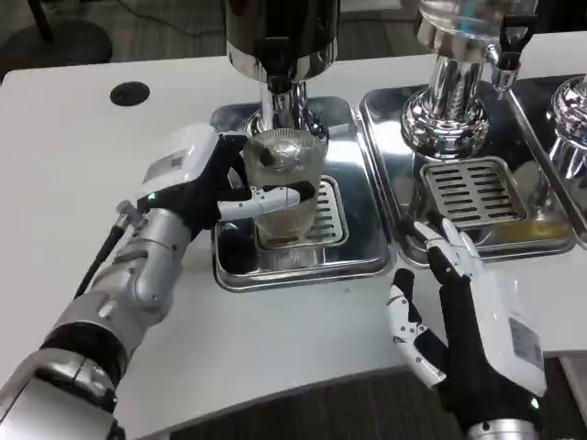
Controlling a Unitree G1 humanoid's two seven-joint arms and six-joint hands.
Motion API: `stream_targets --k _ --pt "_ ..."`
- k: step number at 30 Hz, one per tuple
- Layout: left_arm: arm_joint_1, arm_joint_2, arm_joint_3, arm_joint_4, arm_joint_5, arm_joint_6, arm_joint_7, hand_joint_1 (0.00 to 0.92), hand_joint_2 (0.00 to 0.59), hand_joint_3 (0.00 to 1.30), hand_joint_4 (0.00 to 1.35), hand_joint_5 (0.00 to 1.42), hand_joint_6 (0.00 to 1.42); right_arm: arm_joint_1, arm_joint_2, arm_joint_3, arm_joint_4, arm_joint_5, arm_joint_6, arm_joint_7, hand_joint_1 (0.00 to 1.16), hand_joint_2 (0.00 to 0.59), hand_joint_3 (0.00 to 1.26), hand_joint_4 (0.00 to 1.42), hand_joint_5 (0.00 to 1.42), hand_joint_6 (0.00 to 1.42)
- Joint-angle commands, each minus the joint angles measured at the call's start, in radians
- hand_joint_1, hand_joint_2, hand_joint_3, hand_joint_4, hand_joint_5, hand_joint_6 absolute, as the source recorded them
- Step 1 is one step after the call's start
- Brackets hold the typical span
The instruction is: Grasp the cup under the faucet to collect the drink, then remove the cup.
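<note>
Left hand [206,179] grasping the cup [284,188] beneath the faucet [280,82].

Its fingers wrap the clear cup, holding it upright on the drip tray [275,270] directly below the spout, presumably to catch the drink. The right hand [459,321] hovers released above the counter [73,156], fingers spread, well apart from the cup.

The cup [286,188] stands on the drip tray [295,261], under the faucet [282,96]; left hand [204,183] left of the cup; right hand [477,325] right, nearer the robot.
</note>
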Motion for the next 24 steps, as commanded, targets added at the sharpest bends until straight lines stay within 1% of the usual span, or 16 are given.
stream_targets --k 1,3,5,6,8,9,11,14,17,20,24 --pt "-0.030 -0.011 -0.016 0.013 0.008 0.015 -0.027 0.308 0.196 0.56 0.67 0.91 1.17 0.009 0.007 -0.002 -0.023 -0.011 0.010 -0.006 0.40 0.577 0.23 0.07 0.06 0.20" --pt "-0.029 -0.010 -0.021 0.012 0.007 0.014 -0.036 0.296 0.191 0.54 0.64 0.87 1.12 0.009 0.009 0.000 -0.022 -0.010 0.011 -0.004 0.39 0.577 0.23 0.07 0.06 0.20" --pt "-0.024 -0.007 -0.021 0.010 0.002 0.010 -0.048 0.250 0.167 0.48 0.59 0.80 1.07 0.006 0.009 0.000 -0.018 -0.005 0.008 -0.002 0.39 0.577 0.23 0.07 0.06 0.20" --pt "-0.021 -0.004 -0.022 0.008 0.001 0.007 -0.048 0.224 0.156 0.45 0.56 0.77 1.02 0.000 0.010 0.000 -0.015 -0.002 0.008 0.002 0.39 0.577 0.23 0.07 0.06 0.20" --pt "-0.014 0.007 -0.022 0.001 0.002 0.001 -0.046 0.186 0.138 0.43 0.52 0.71 0.93 -0.006 0.010 0.002 -0.011 -0.004 0.007 0.003 0.39 0.577 0.24 0.07 0.06 0.20" --pt "-0.011 0.012 -0.021 -0.002 0.000 -0.002 -0.046 0.174 0.135 0.43 0.52 0.69 0.92 -0.011 0.010 0.003 -0.007 -0.002 0.007 0.006 0.39 0.577 0.24 0.07 0.06 0.20" --pt "-0.006 0.021 -0.019 -0.006 -0.001 -0.005 -0.045 0.161 0.122 0.42 0.49 0.66 0.87 -0.015 0.010 0.004 -0.003 -0.002 0.005 0.006 0.39 0.577 0.24 0.07 0.07 0.20" --pt "0.000 0.036 -0.016 -0.012 -0.004 -0.011 -0.047 0.145 0.120 0.41 0.45 0.60 0.79 -0.018 0.009 0.007 -0.001 -0.002 0.002 0.004 0.40 0.570 0.24 0.07 0.07 0.21" --pt "0.007 0.050 -0.008 -0.019 -0.013 -0.021 -0.051 0.130 0.106 0.37 0.38 0.51 0.66 -0.015 0.006 0.006 -0.004 0.001 0.003 0.007 0.40 0.571 0.24 0.07 0.07 0.21" --pt "0.016 0.067 0.001 -0.031 -0.022 -0.040 -0.056 0.116 0.097 0.34 0.33 0.45 0.61 -0.010 0.003 0.004 -0.010 0.004 0.003 0.011 0.40 0.572 0.24 0.07 0.07 0.21" --pt "0.021 0.079 0.002 -0.043 -0.022 -0.050 -0.070 0.113 0.085 0.32 0.30 0.42 0.58 -0.009 0.002 0.005 -0.016 0.008 0.000 0.019 0.40 0.572 0.24 0.07 0.07 0.21"
